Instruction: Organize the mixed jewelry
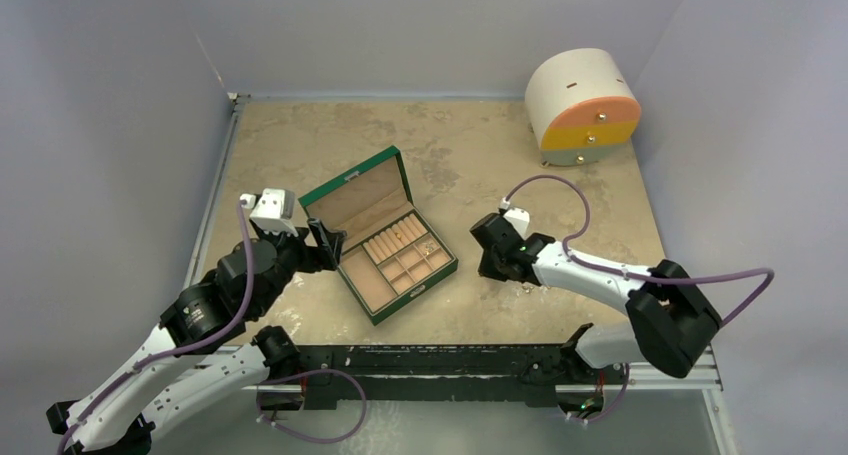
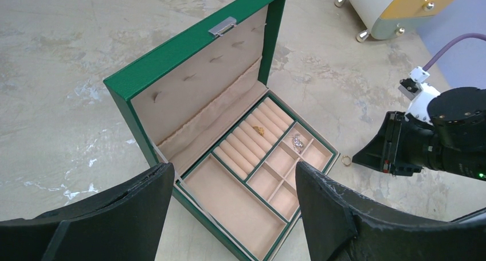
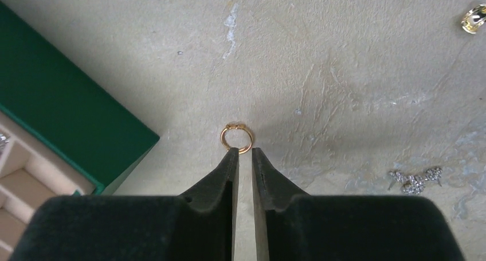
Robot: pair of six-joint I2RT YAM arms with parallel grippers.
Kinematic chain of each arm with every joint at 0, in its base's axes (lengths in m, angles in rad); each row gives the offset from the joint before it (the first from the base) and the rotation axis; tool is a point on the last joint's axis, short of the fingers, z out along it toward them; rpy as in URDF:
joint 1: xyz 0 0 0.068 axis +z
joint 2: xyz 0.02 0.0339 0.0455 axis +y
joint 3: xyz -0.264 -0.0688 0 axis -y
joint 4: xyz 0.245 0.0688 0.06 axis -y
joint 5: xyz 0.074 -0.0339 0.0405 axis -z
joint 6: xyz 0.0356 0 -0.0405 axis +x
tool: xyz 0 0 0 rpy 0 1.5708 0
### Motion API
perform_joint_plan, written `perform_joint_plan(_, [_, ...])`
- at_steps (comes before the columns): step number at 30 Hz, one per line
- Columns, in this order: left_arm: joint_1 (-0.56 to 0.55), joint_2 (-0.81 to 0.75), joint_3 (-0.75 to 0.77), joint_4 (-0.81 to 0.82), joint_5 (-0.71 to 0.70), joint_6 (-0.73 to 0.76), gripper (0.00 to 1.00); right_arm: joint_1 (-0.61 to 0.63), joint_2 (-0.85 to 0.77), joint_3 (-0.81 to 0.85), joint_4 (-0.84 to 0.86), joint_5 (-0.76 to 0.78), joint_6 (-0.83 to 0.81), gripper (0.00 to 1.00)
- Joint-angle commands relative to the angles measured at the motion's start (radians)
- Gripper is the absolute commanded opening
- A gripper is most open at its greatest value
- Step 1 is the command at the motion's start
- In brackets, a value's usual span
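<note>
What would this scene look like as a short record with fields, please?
box: green box open on the table, lid raised
in box: gold piece on the ring rolls; silver piece in a small compartment
loose on table: gold ring beside the box; sparkly cluster; yellowish piece
left gripper: open, by the box, holding nothing
right gripper: nearly closed, tips at the gold ring; grip unclear
background: drawer cabinet at the far right

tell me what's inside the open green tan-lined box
A small gold piece on the ring rolls, a silvery piece in a small compartment. Left gripper fingers cover parts of its side edges.
</note>
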Motion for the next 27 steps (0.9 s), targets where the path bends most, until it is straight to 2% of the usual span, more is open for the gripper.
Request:
perform_joint_plan(1, [0.004, -0.014, 0.008, 0.041, -0.001, 0.016, 0.77, 0.004, -0.075, 0.034, -0.038, 0.043, -0.034, 0.19])
perform_joint_plan(4, [0.005, -0.018, 0.007, 0.041, -0.001, 0.016, 0.77, 0.003, -0.103, 0.013, -0.002, 0.009, -0.120, 0.23])
perform_joint_plan(12, [0.005, -0.023, 0.007, 0.042, 0.000, 0.016, 0.77, 0.000, -0.071, -0.005, 0.102, -0.027, -0.336, 0.23])
perform_joint_plan(27, [0.004, -0.025, 0.005, 0.041, -0.001, 0.014, 0.78, -0.050, 0.029, 0.003, 0.212, -0.170, -0.445, 0.25])
